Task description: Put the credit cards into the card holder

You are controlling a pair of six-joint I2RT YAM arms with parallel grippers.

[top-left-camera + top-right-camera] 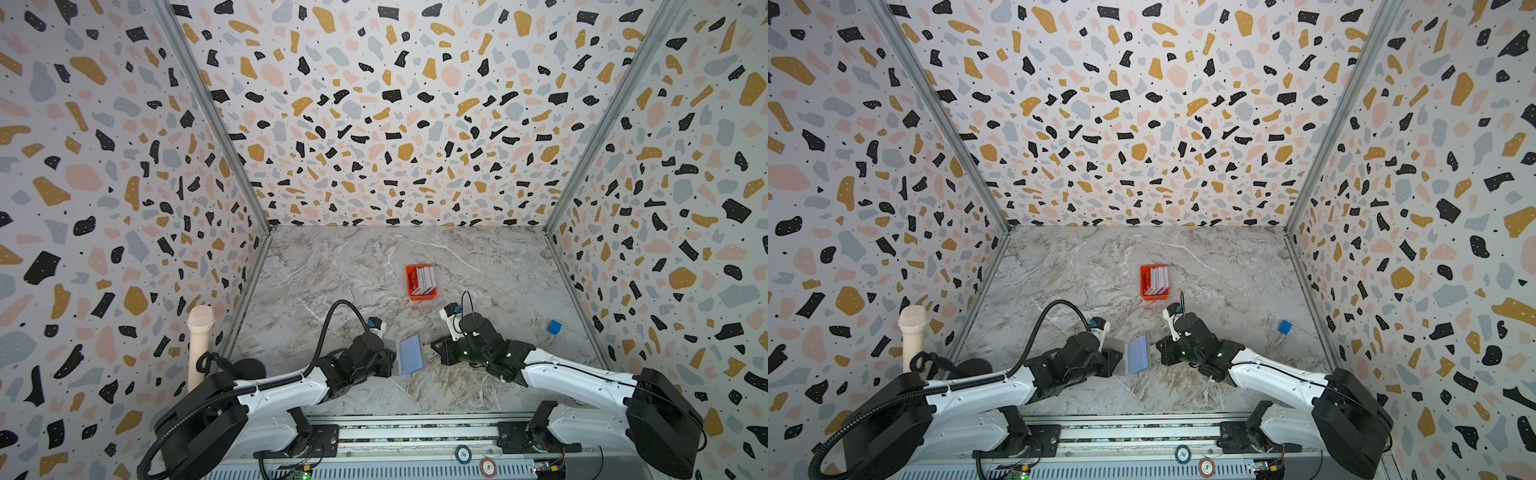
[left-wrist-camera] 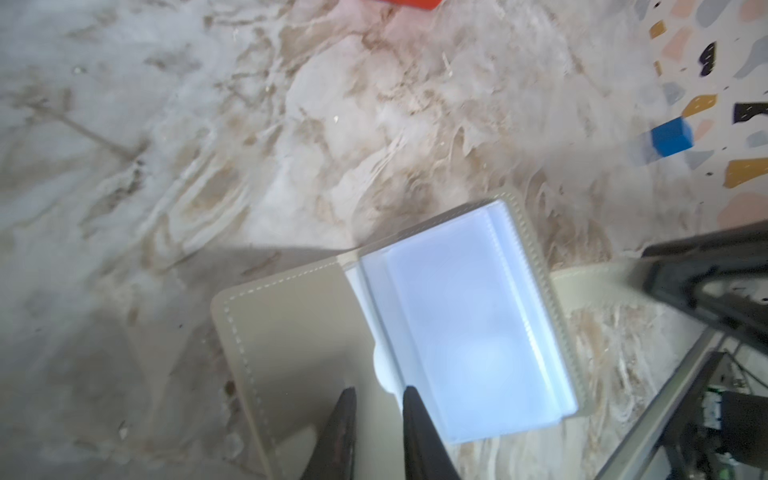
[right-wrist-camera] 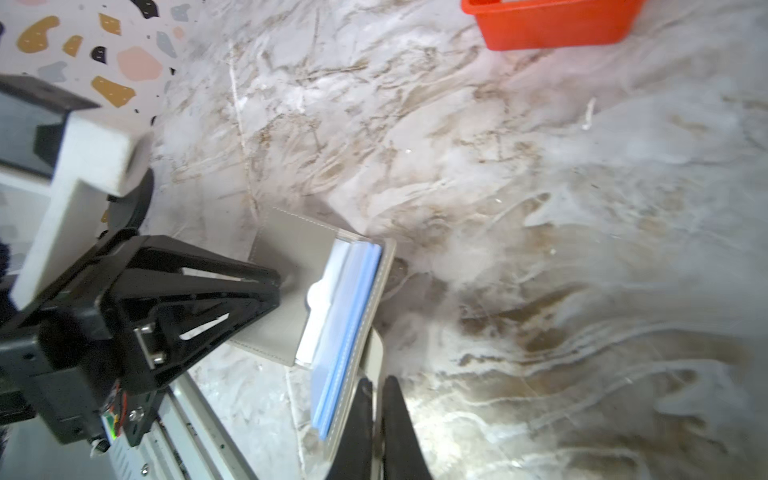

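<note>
Lying open on a marble tabletop [image 1: 332,257] amid terrazzo walls [image 1: 374,124], the card holder [image 1: 410,353] has the left gripper [image 2: 379,390] narrow-jawed on its cover [image 2: 291,353], grip unclear; the right gripper [image 3: 377,380] pinches its tab [image 2: 590,282]. Beyond, credit cards [image 1: 427,280] sit in an orange tray [image 1: 409,286].

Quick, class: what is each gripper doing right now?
Left gripper: narrowly open, tips on the card holder cover.
Right gripper: shut on the card holder's tab.

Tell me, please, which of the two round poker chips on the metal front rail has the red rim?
The round red-rimmed poker chip marked 5, further right; its neighbour, the dark-rimmed round chip marked 50, has no red.
</note>
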